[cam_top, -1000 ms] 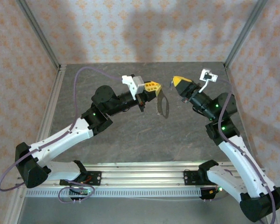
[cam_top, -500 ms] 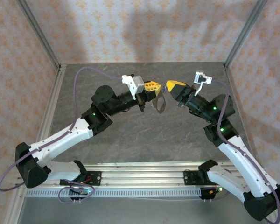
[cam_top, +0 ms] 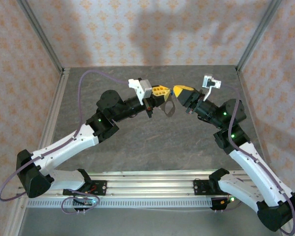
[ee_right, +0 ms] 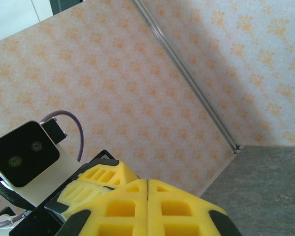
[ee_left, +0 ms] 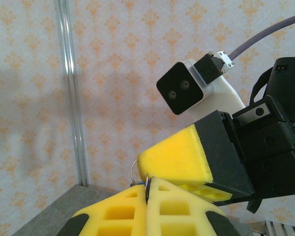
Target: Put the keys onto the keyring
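Top external: left end effector [cam_top: 161,91] is clamped shut on the keyring [cam_top: 170,108], its strap dangling at 6 o'clock over the tabletop [cam_top: 152,142]. Right end effector [cam_top: 181,90] sits at its 3 o'clock, tips almost touching, jaws closed; can't tell if it pinches a key. Left wrist shows a thin wire loop at the fingertips. Looks like the threading step. Next, you'll need fine alignment of key hole to ring.
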